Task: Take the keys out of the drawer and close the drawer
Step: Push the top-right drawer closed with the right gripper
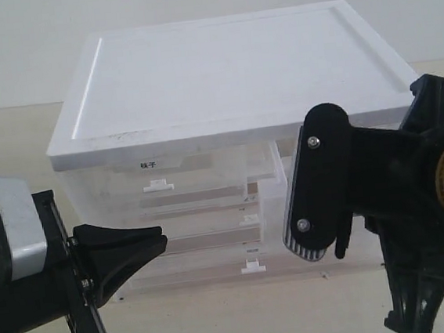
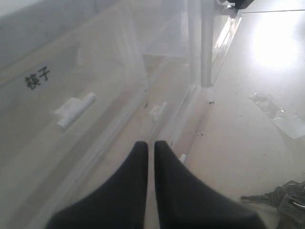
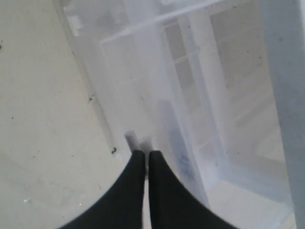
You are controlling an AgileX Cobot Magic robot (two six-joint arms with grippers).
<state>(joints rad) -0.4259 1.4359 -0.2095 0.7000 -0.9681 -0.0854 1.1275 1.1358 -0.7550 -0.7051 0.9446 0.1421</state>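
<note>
My left gripper (image 1: 160,240) reaches level toward the front of the drawer cabinet (image 1: 223,95), low on its left half, fingers pressed together. My right gripper (image 1: 324,247) points downward at the cabinet's front right corner, fingers likewise together, its arm coming from the right.

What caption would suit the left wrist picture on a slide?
Shut black left gripper points at the translucent white plastic drawer cabinet; grey metal keys lie on the pale table nearby.

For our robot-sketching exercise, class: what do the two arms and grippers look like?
Both are black. The left gripper has tapered fingers and a silver-grey wrist block; the right gripper shows a rounded plate, two silver screws and a ridged pad.
</note>
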